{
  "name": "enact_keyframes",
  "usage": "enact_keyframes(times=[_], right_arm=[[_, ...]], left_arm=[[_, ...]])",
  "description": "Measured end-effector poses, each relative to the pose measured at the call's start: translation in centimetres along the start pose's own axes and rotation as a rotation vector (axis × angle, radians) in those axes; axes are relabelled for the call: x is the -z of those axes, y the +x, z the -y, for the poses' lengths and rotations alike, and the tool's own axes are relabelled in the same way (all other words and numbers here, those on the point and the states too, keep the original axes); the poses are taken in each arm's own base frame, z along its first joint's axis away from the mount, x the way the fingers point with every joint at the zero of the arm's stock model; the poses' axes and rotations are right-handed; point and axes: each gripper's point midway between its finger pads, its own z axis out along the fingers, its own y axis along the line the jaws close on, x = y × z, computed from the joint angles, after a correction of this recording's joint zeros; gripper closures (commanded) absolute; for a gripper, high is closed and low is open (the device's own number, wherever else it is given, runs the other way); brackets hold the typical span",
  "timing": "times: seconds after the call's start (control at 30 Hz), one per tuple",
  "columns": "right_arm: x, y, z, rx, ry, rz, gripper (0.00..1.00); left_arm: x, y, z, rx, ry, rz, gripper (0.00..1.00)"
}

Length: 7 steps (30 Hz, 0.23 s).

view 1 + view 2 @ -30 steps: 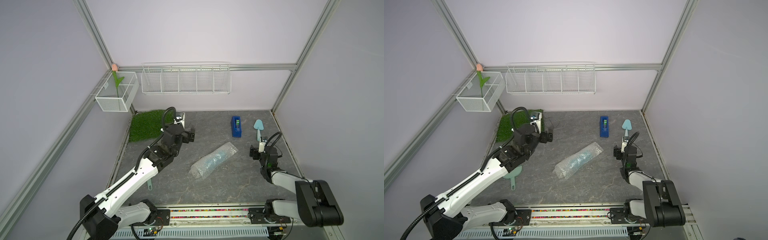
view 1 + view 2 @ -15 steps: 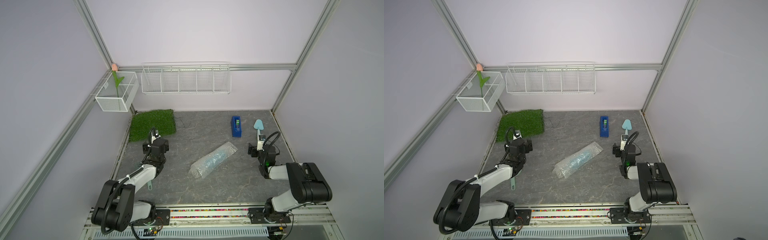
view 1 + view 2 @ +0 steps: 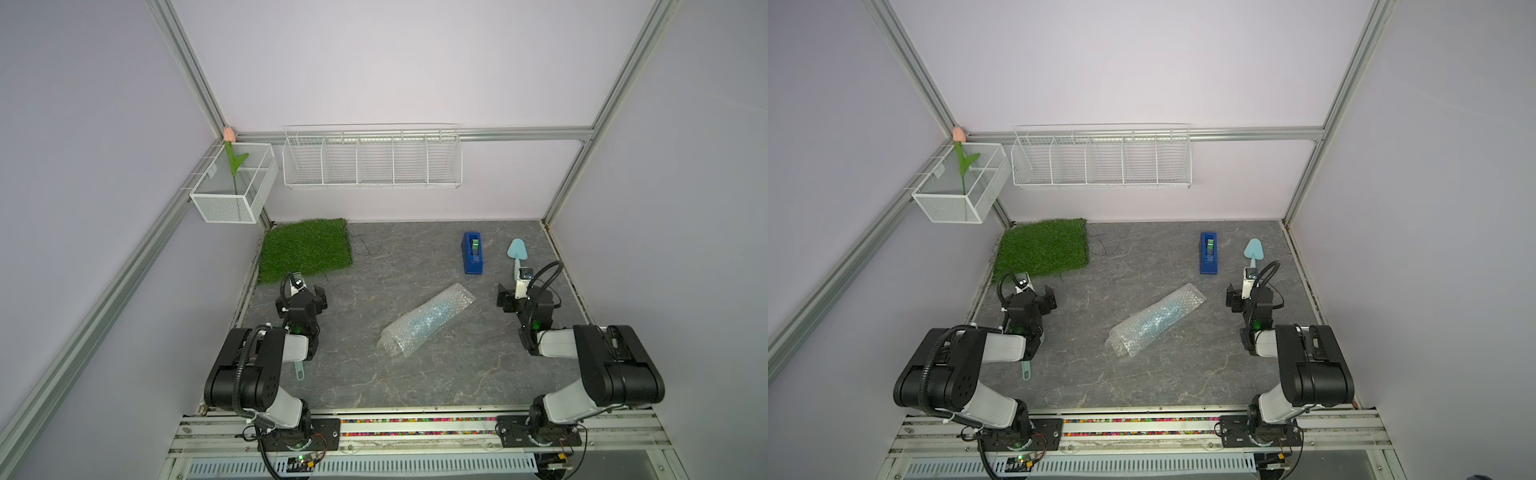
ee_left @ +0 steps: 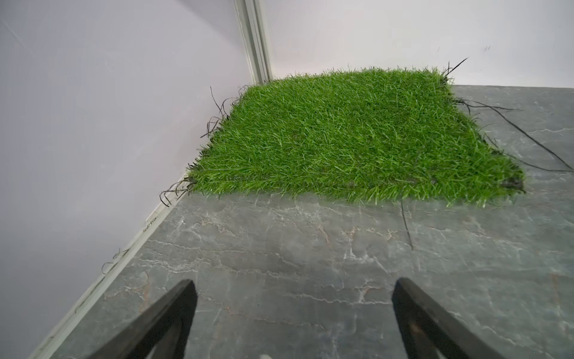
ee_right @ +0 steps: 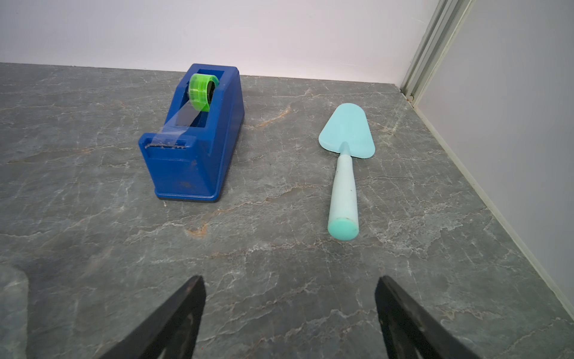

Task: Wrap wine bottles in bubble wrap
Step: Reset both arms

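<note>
Since one second before, the left arm was drawn back from the middle of the table (image 3: 415, 382) and folded close to its base. It had been stretched out beside the grass mat (image 3: 305, 249), while the right gripper was hardly moved. The wrapped bundle was not shifted. The left gripper (image 4: 292, 286) was seen with its jaws spread wide and nothing between them, and it was pointed over bare table toward the grass mat. The right gripper (image 5: 290, 281) was also held wide and empty. It was turned toward the blue tape dispenser (image 5: 195, 140) and the light blue trowel (image 5: 346, 140), which were laid side by side but not touching. The wine bottle (image 3: 432, 316) was laid on its side near the middle of the table, between the two grippers and well apart from both. It was seen only as a blue shade through the bubble wrap (image 3: 395, 343), which was rolled around it. The bundle was placed diagonally, with its far end directed toward the tape dispenser.
</note>
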Motion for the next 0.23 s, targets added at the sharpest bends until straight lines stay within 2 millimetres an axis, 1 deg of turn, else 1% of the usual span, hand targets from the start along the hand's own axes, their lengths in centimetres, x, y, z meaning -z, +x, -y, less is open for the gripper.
enact_keyframes(times=[0.1,0.23], right_arm=[[0.0,-0.1,0.0,0.0,-0.002,0.001,0.12],[0.0,-0.1,-0.1,0.0,-0.008,0.001,0.12]], left_arm=[[-0.3,-1.2,0.0,0.03,0.009,0.033,0.0],[-0.3,-1.5,0.2,0.039,0.022,0.042,0.0]])
